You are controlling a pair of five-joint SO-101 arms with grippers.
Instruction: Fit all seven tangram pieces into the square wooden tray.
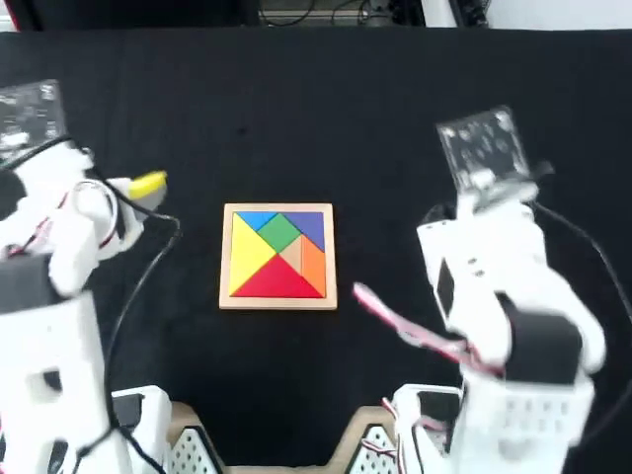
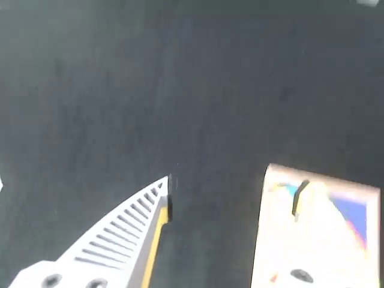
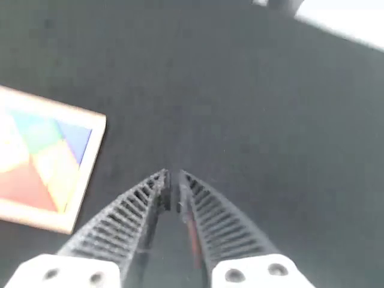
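Tray (image 1: 278, 303) full on black cloth (image 1: 296, 118), cable (image 1: 380, 308) near it; R jaws closed, empty; L jaws: open.

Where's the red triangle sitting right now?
In the high view, the red triangle lies inside the wooden tray, along the tray's lower edge, directly below the yellow triangle and the orange piece.

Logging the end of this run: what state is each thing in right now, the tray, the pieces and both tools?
Wooden tray: lying flat, filled with pieces.
Tangram pieces: flat inside the tray, none outside it; a pale central patch may be a piece or a gap.
Right tool: shut, empty, off the tray.
Left tool: away from the tray; open.
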